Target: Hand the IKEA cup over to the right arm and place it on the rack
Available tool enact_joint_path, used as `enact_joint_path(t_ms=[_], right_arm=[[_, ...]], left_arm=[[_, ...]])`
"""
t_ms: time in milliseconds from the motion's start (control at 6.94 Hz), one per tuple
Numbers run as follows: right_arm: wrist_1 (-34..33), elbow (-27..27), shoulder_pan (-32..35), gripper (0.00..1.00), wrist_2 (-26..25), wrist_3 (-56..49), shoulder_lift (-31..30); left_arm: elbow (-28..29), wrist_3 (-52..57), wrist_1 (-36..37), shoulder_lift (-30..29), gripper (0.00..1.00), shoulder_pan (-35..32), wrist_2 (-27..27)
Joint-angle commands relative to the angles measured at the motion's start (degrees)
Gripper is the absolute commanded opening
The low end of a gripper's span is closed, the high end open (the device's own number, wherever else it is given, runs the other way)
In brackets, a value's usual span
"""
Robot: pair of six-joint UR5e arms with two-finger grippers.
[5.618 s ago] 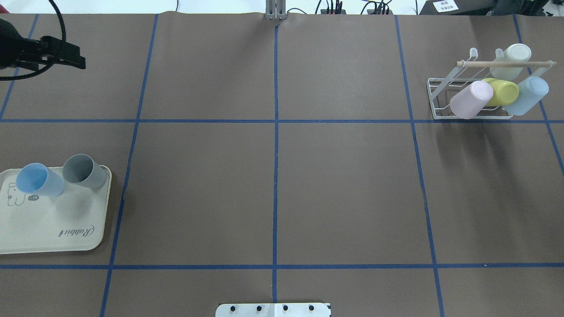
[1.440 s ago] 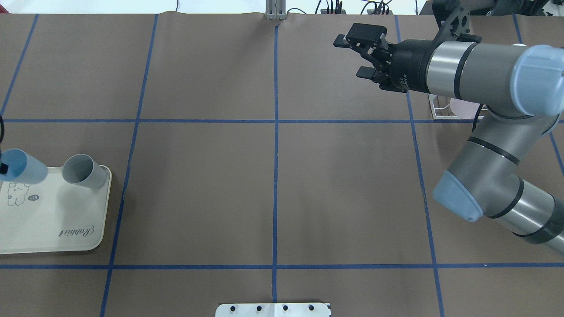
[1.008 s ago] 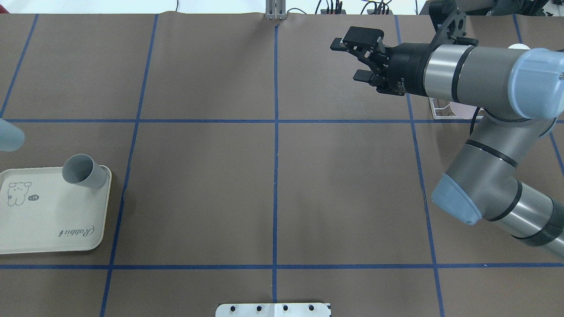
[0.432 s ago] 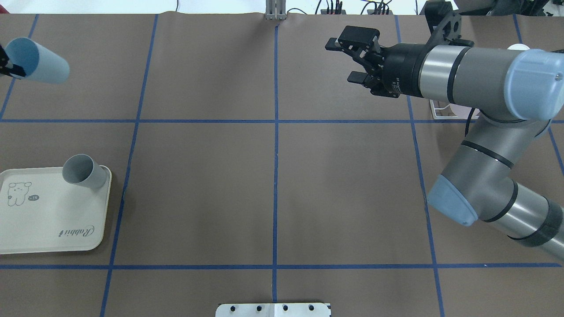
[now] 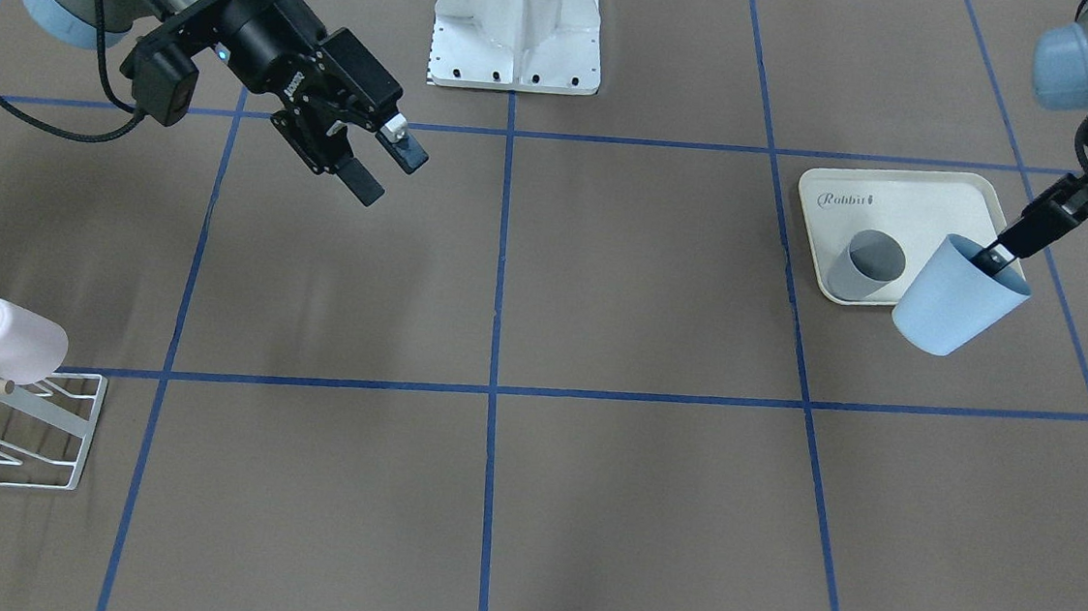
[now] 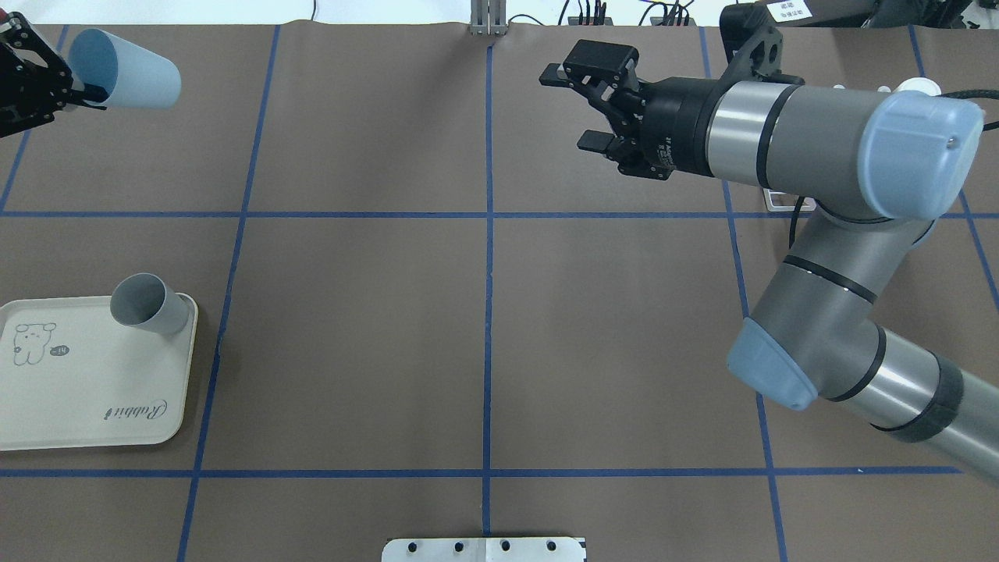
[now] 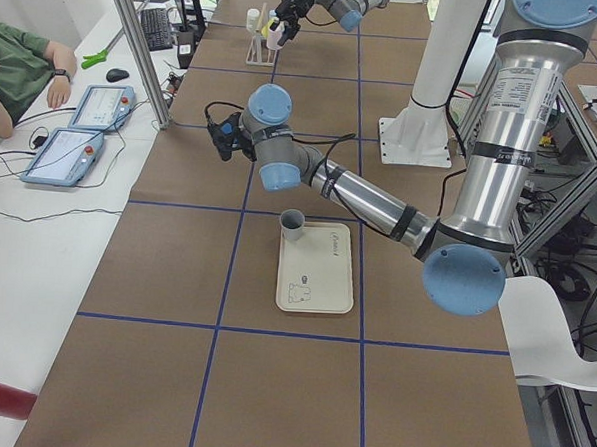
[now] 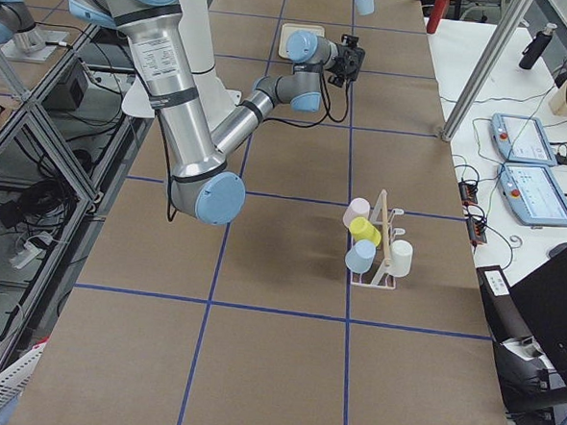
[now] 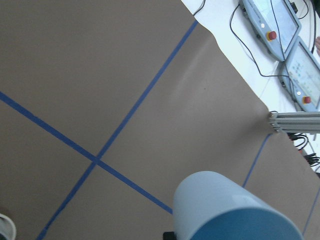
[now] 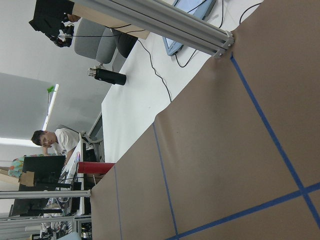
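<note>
My left gripper [image 6: 87, 91] is shut on the rim of a pale blue cup [image 6: 125, 69], one finger inside it. It holds the cup tilted in the air just beyond the tray. The cup also shows in the front view [image 5: 957, 299] and close up in the left wrist view [image 9: 225, 210]. My right gripper [image 6: 570, 109] is open and empty, pointing left above the far middle-right of the table, well apart from the cup. The white wire rack [image 5: 21, 410] holds a pink cup [image 5: 7, 339] and others. The right arm hides most of it in the overhead view.
A cream rabbit-print tray [image 6: 86, 390] lies at the left front with a grey cup [image 6: 148, 304] standing on its far corner. The rack in the right side view [image 8: 382, 247] carries pink, yellow, blue and white cups. Operators sit beyond the table's far edge.
The left gripper took the blue cup off the tray, lifted it and carried it to just beyond the tray. The right arm came into view and its open gripper has moved leftward.
</note>
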Motion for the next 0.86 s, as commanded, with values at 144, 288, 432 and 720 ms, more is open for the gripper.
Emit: enact_joint_path(t_ms=[144, 288, 432, 720], right_arm=[[0.00, -3.10, -6.99, 1.00, -8.32, 3.76, 7.38], [0.00, -3.90, -7.88, 1.00, -9.64, 5.42, 9.41], [0.00, -4.25, -8.15, 1.00, -10.53, 6.14, 10.73], [2.80, -8.53, -8.15, 1.00, -12.99, 7.46, 13.28]], left_arm=[[2.44, -26.04, -27.98, -0.97, 0.00, 14.04, 21.18], [2.44, -29.07, -32.59, -0.97, 0.00, 17.33, 26.50], [2.36, -32.06, -35.95, -1.05, 0.00, 19.19, 29.68], [3.32, -37.44, -45.18, -2.45, 0.00, 27.16, 43.63]])
